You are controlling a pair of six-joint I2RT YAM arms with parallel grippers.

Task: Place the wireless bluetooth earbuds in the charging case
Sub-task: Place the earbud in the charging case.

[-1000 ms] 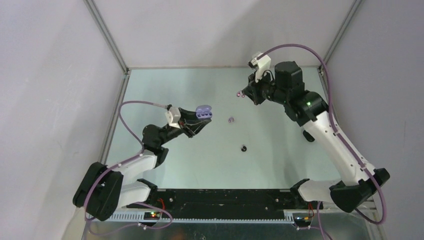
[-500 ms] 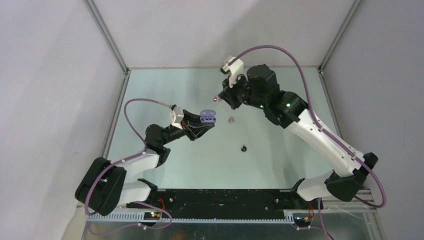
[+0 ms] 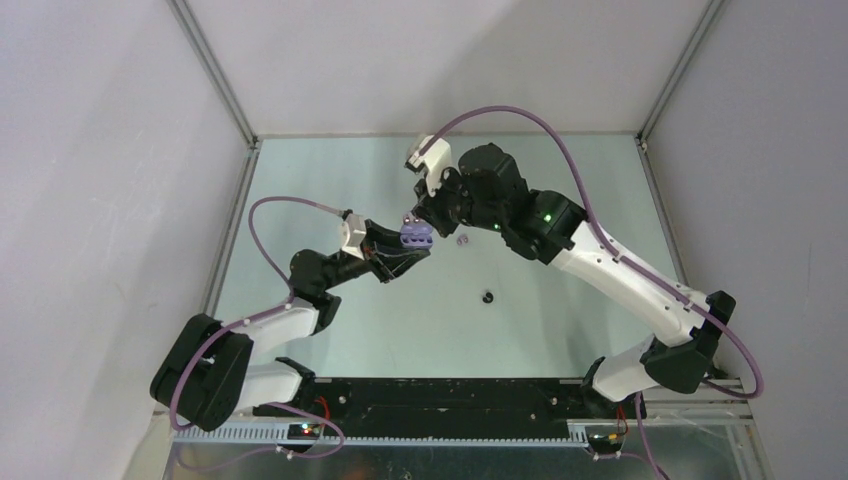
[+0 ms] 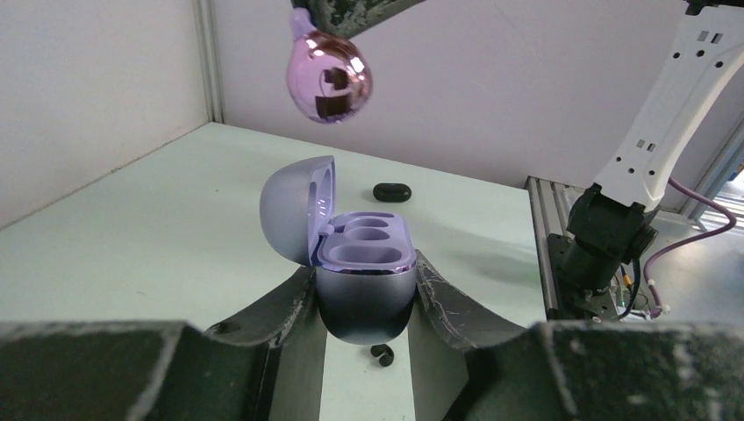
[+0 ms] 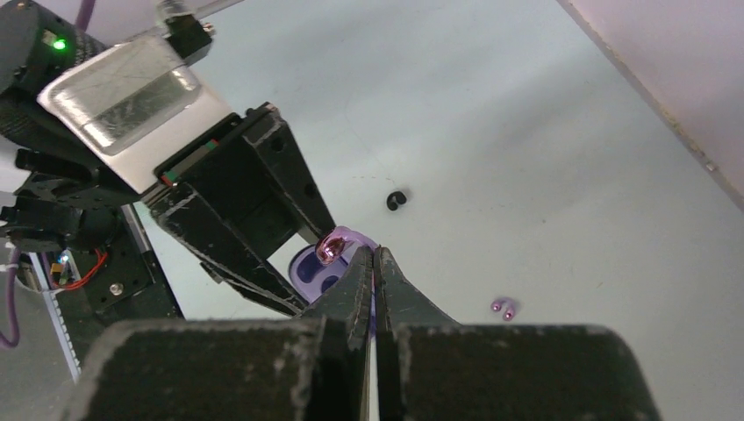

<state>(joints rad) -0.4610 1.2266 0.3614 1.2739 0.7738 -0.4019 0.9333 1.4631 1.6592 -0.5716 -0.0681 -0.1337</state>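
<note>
My left pincer [image 4: 366, 279] clamps the charging case [image 4: 364, 307] wells-up so my right pincer [image 5: 374, 259], pinching 1 purple earbud [image 4: 329, 77], hangs above.

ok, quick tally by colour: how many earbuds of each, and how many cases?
purple earbuds: 2, the held one and a loose one
black earbuds: 1, beneath the open case
charging cases: 2, a purple one with lid open and a closed black one
total: 5
</note>
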